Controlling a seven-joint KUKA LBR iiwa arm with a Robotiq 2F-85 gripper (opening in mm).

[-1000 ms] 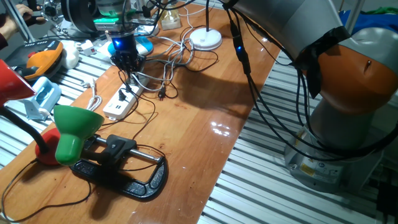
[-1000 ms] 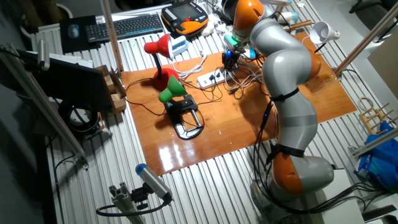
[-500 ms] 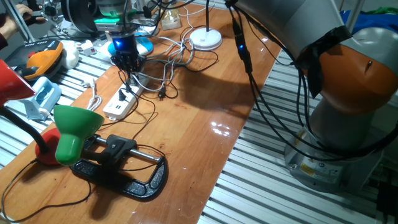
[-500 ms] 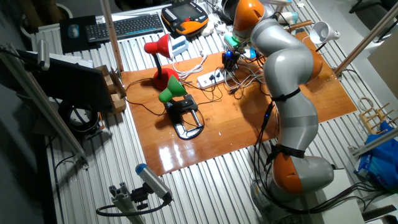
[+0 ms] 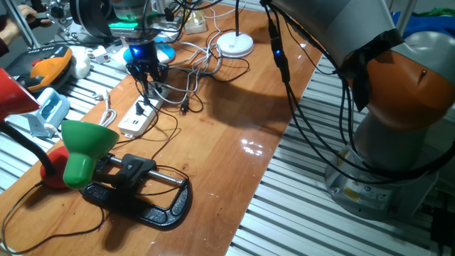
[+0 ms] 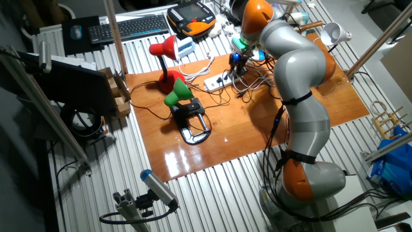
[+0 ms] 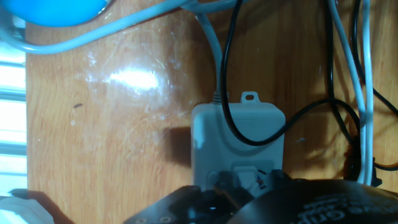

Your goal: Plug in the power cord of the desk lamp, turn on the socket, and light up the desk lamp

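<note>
The socket (image 5: 138, 118) is a white power strip lying on the wooden table, left of centre; it also shows in the other fixed view (image 6: 219, 80). My gripper (image 5: 146, 73) hangs just above its far end. In the hand view the strip's end (image 7: 239, 140) sits right under my dark fingers (image 7: 186, 202), with a black cord across it. The fingertips are mostly cut off at the bottom edge, so their gap is unclear. The desk lamp's white disc base (image 5: 235, 45) stands at the back. The white power cord (image 5: 195, 62) lies in loops between the base and the strip; its plug is not clearly visible.
A green cone lamp (image 5: 84, 151) on a black clamp (image 5: 142, 195) stands at the front left, with a red lamp (image 5: 18, 92) beside it. A thin black cord with a small plug (image 5: 185, 108) lies by the strip. A blue object (image 7: 56, 9) is behind the strip.
The hand has opened a little above the strip's far end. Nothing else has visibly moved.
</note>
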